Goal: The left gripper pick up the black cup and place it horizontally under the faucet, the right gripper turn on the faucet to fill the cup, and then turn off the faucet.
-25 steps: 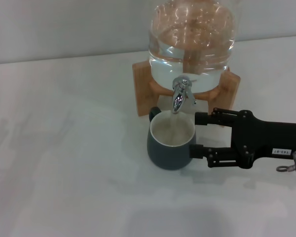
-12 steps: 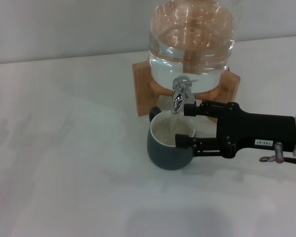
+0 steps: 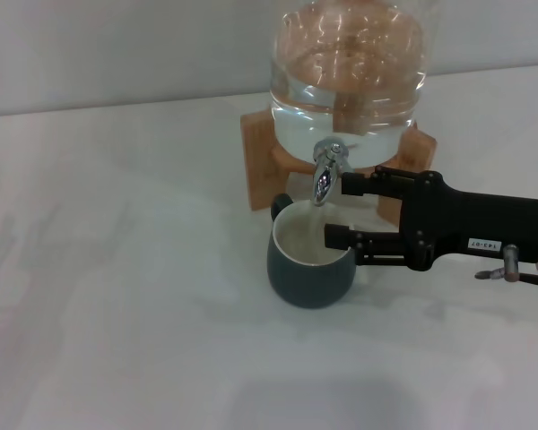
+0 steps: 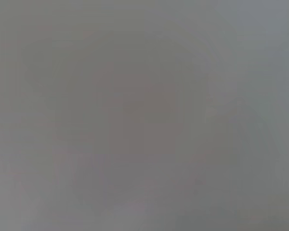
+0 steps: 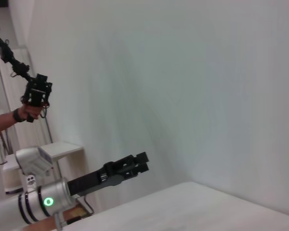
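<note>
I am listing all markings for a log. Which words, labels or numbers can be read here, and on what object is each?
One small white label on the right gripper, on its black body: characters too small to read.
Black cup: no text seen.
Faucet and glass jar: no text seen.
Left gripper: no text seen.

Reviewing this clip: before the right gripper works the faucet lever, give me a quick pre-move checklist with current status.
1. black cup upright beneath the faucet spout: ok.
2. Water running into the cup: a thin stream appears below the spout: ok.
3. Cup fill level: cannot tell.
4. right gripper open, upper finger beside the faucet, lower finger over the cup rim: ok.
5. Firm contact with the lever: cannot tell.
6. left gripper away from the cup, seen in the right wrist view, absent from the head view: ok.
</note>
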### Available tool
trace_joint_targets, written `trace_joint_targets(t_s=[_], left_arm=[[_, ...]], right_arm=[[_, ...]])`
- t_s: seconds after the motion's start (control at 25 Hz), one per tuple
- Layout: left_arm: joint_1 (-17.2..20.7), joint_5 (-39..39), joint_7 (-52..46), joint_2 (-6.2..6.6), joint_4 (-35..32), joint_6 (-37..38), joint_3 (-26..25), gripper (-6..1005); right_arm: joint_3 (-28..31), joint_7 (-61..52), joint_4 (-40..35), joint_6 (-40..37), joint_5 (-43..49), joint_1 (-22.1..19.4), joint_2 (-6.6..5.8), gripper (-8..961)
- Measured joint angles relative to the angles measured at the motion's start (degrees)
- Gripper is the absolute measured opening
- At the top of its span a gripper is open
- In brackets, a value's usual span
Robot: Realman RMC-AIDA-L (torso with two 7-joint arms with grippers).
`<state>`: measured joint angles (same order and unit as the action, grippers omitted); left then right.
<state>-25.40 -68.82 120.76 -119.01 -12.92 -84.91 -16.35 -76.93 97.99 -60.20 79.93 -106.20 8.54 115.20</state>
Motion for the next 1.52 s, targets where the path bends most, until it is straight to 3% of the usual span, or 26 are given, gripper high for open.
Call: trace_joint_targets(t_s=[1.52], left_arm=[[0.27,0.0,0.0,-0.03,0.01,-0.46,0.0,870]], right_arm=[[6.19,0.81,2.2,-1.53,0.64,-1.16,-0.24,853]])
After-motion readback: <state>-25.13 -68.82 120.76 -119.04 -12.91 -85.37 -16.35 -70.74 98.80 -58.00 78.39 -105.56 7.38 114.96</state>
